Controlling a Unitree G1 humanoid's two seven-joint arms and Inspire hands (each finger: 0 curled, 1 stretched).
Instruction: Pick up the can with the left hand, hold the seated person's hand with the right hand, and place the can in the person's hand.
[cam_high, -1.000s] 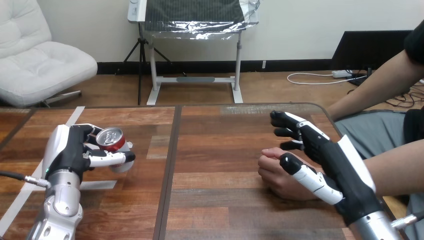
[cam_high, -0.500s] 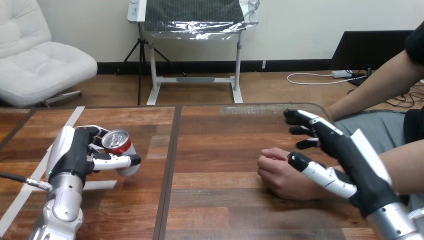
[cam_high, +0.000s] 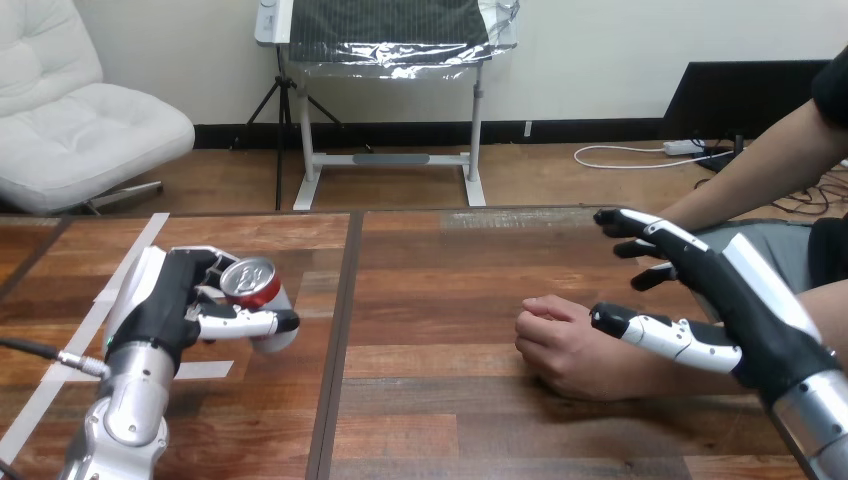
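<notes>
We see the can (cam_high: 255, 283), red w/ a silver top, in our left hand (cam_high: 170, 300) at the left part of the counter (cam_high: 430, 290). It's tilted, top facing up & toward the camera. The left hand is closed round it: fingers curl behind the can, thumb crosses its front lower down. We can't tell whether the can's base touches the counter or is clear of it. White tape strips (cam_high: 205, 370) lie on the wood under & beside that arm, which comes up from the bottom-left corner.

Right of the counter's ctr seam, well apart from the can, the person's hand (cam_high: 560, 345) rests on the wood in a loose fist, knuckles toward the can, forearm running off to the right edge. Our right hand (cam_high: 745, 310) is above that forearm, spread wide & holding nothing: fingers stretch fwd on the wrist's far side, thumb lies out straight over the wrist. Nothing of it curls round the person's hand or wrist. Whether the thumb touches the wrist we can't tell.
</notes>
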